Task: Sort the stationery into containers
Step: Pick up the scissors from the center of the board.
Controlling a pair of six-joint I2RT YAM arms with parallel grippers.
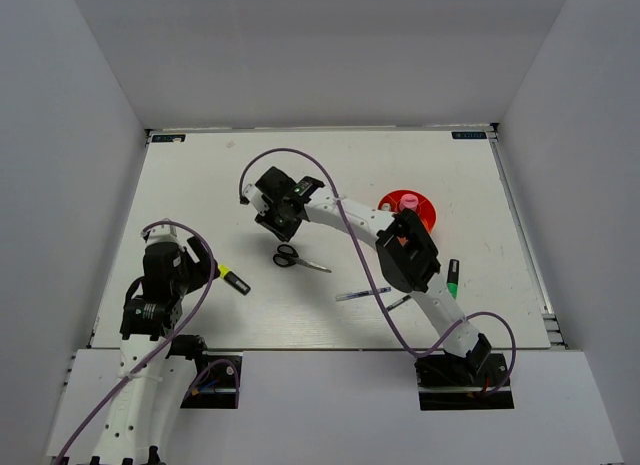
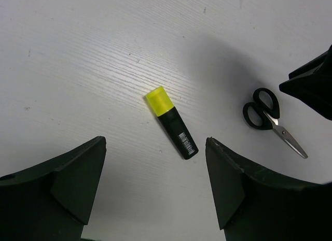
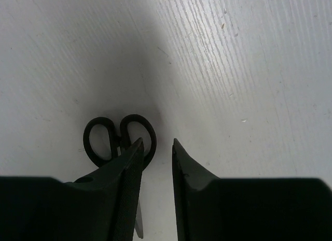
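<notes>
**A:** Where are the scissors (image 3: 119, 137) at this moment?

**B:** Flat on the table (image 1: 200, 185), near its middle and well apart from the orange-red cup (image 1: 388, 202). The right gripper (image 3: 156, 145) hangs directly over them. In its wrist view the black handle loops peek out past one finger, and a sliver of blade shows low down between the two.

**A:** Is it holding them?

**B:** No. The jaws are parted only narrowly, and nothing sits between them.

**A:** How would you expect them to handle?

**B:** Stiff and fairly light, I'd judge, but lying so flat they offer little to pinch. The steel blades look smooth and probably slippery. The plastic handles are thicker and should hold better. I'd take them at the neck just below the loops, close to the pivot, so they neither swing nor fall open.

**A:** And the other arm?

**B:** The left gripper (image 2: 155, 142) is spread wide and empty. The yellow highlighter (image 2: 171, 122) lies on the table ahead of its fingers, touching neither. It's a chunky, rigid barrel, so a pinch across its middle ought to do, though it might roll.
</notes>
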